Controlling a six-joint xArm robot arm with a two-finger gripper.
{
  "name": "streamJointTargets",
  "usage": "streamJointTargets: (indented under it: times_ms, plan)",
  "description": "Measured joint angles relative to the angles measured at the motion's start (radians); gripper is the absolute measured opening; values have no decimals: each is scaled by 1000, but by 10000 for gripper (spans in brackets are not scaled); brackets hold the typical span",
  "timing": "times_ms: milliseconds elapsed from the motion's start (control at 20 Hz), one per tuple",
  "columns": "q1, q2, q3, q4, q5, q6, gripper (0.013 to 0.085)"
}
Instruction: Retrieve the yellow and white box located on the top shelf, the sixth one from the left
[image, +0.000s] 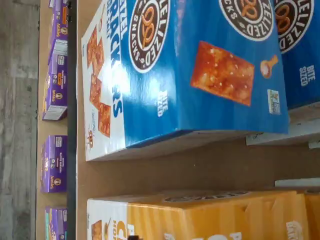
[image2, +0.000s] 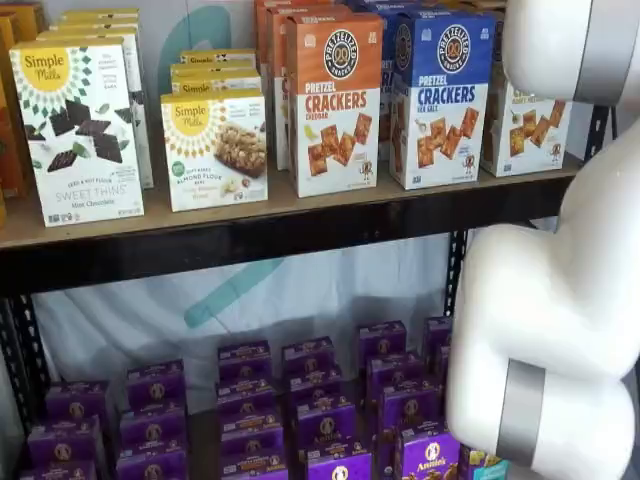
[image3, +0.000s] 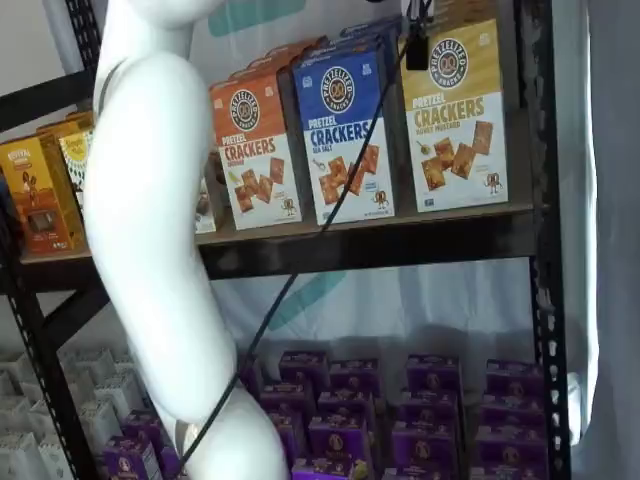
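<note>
Gripper (image3: 415, 45): only a black finger piece shows, hanging from the top edge in a shelf view with a thin black cable trailing down beside it. No gap can be made out there. The jaws stand wide apart and hold nothing. It hangs in front of the upper left corner of the yellow and white box (image3: 455, 115).

That box is upright cardboard with a matte yellow top, a round dark pretzel badge, and a white lower front picturing brown square crackers. It stands at the right end of the top shelf (image3: 400, 240), a tan wooden board with a black metal front rail. In the other shelf view the glossy white arm (image2: 560, 290) half hides it.

The blue Pretzel Crackers box (image3: 345, 130) is just beside it on the left, then the orange box (image3: 255, 155).

Wrist view: blue box face close up, the bare tan board a narrow strip between it and the yellow box.

Lower shelf: rows of small purple boxes (image2: 310, 400).
</note>
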Motion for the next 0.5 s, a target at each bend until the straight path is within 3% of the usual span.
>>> streamJointTargets:
  times_ms: [300,500]
  plan:
    - [17,-5,21,-30,-27,-4,850]
    - [19,-6,27,-25,-33,-2,850]
